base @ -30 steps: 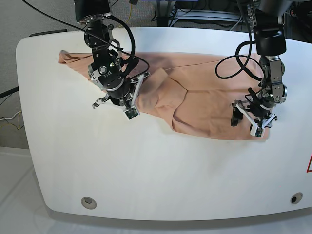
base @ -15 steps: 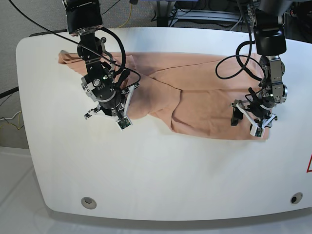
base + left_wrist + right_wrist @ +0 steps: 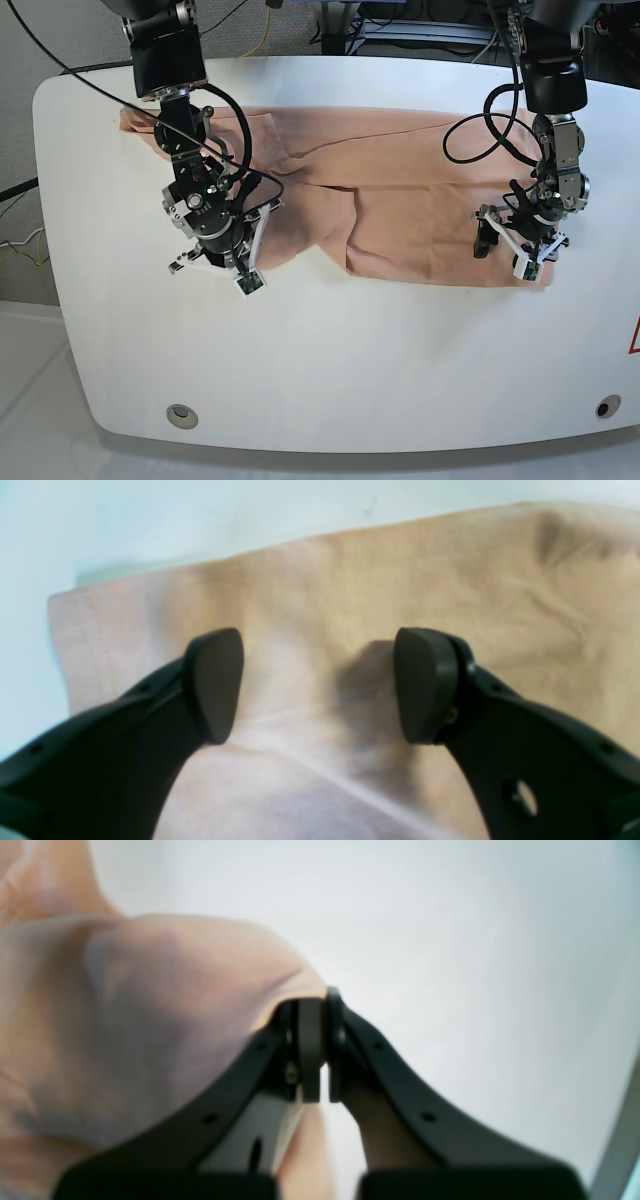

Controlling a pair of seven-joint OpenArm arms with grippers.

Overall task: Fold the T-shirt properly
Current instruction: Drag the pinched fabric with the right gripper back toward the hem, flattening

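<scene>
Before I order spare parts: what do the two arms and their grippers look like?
Both arms are black, with looping black cables. The left gripper and right gripper have silver-white finger frames and dark rounded pads. The finger arms are black with small holes.

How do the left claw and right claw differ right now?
The left claw is open with nothing between its pads; the right claw is shut on the T-shirt.
The left claw hovers over a flat corner of the shirt near its hem; the right claw has pinched a bunched fold at the shirt's other side.
Both point down at the same shirt.
</scene>
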